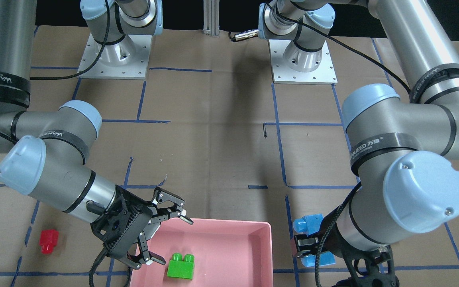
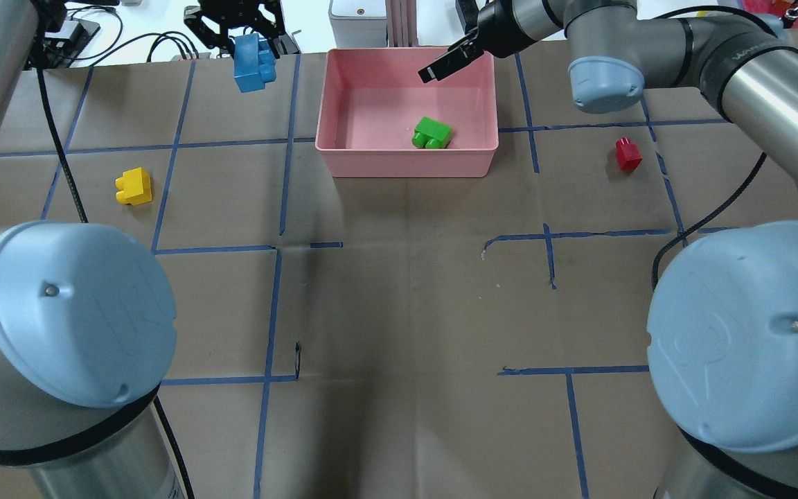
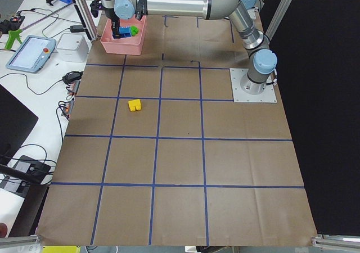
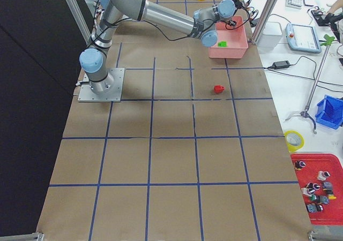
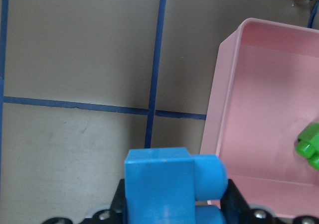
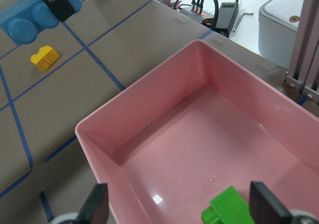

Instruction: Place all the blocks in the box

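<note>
Two arms outstretched, L tool clamping blue block beside box, R tool agape over box.

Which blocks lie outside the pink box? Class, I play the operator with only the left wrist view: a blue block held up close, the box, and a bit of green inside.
Observer: The yellow block lies on the table, left of the box in the overhead view and apart from it.
Operator: And the red one?
Observer: The red block stands on the table, right of the box in that view.
Operator: Is anything over the box where my blue block would go?
Observer: Yes, the right pincer hangs open over it, near the green block.
</note>
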`<act>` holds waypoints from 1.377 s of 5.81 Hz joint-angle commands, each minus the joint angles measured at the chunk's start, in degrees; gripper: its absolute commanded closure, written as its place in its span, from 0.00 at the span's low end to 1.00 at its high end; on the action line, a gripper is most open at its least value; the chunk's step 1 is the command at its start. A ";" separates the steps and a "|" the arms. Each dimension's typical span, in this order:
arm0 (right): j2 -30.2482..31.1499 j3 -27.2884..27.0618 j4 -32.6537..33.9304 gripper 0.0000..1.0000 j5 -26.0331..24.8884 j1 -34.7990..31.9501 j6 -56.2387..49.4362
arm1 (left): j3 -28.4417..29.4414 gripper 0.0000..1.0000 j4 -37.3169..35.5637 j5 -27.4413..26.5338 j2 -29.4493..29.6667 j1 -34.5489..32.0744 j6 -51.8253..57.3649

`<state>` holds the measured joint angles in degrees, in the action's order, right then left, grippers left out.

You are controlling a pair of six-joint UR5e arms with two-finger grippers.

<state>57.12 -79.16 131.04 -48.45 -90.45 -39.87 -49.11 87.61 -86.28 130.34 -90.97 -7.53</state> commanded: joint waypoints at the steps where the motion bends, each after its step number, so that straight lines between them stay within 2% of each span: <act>1: 4.98 -2.04 -6.97 0.00 -7.38 3.05 -4.30 | 0.07 0.84 -0.51 0.06 0.27 -0.61 -0.81; 2: 10.41 -6.66 -10.42 0.00 -16.76 8.56 -6.08 | 0.15 0.84 -2.08 0.15 0.53 -2.01 -4.04; 3: 15.43 -12.28 -10.63 0.00 -23.46 11.40 -4.18 | 1.02 0.84 -4.01 -0.03 2.45 -5.15 -8.07; 4: 18.61 -15.64 -10.63 0.00 -30.93 14.48 3.32 | 3.30 0.84 -5.68 -0.29 5.42 -8.06 -11.94; 6: 17.42 -17.25 -9.93 0.01 -43.51 15.39 22.55 | 3.85 0.84 -13.48 -0.73 12.27 -10.89 -15.83; 7: 14.71 -17.60 -9.14 0.03 -43.05 15.39 24.30 | 3.76 0.84 -15.43 -0.73 13.61 -11.16 -15.93; 8: 10.60 -17.69 -1.48 0.04 -43.04 15.39 24.31 | 3.32 0.65 -15.45 -0.73 13.63 -11.16 -15.93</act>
<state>71.34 -96.65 123.94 -91.11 -75.09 -16.69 -45.49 72.90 -86.99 143.37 -101.98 -23.31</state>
